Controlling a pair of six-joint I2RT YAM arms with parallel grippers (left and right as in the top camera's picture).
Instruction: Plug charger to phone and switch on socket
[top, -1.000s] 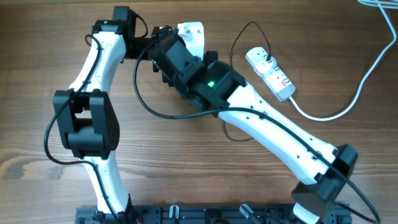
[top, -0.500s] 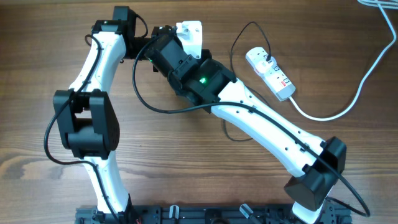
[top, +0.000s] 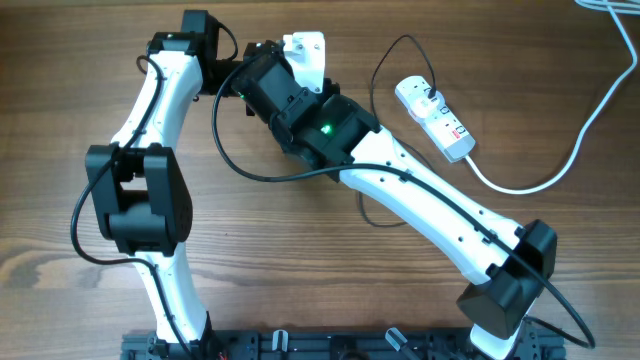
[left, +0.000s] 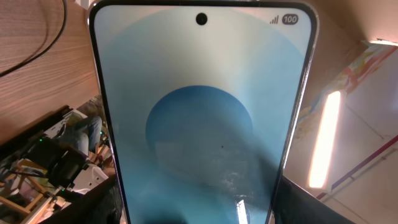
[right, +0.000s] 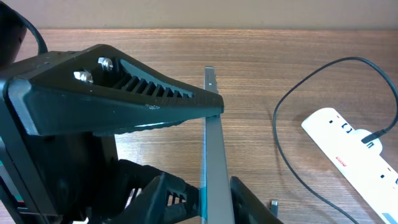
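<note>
While the left wrist view is almost filled by the phone (left: 199, 112), its lit screen of pale and deeper blue circles facing the camera, the right wrist view shows that phone only edge-on, a thin grey strip with a cyan glow along one side. There the ribbed black tip of the left fingers (right: 149, 93) meets the phone's narrow edge. In the left wrist view dark shapes flank the phone at both lower corners, so these fingers are clamped across its width, holding it off the tabletop (top: 300, 290). The right fingers (right: 165, 193) sit close on either face of the strip, but I cannot tell whether they press on it.

From overhead the two wrists crowd together at the far side, and the phone cannot be made out beneath them. Only that view shows the whole layout. The socket (top: 433, 118) lies flat, well apart to the right. The charger (top: 388, 55) is plugged into its far end and loops back toward the arms, and the thick white cord (top: 530, 185) sweeps off to the right. The right wrist view catches the socket and the cable loop beyond the phone.
</note>
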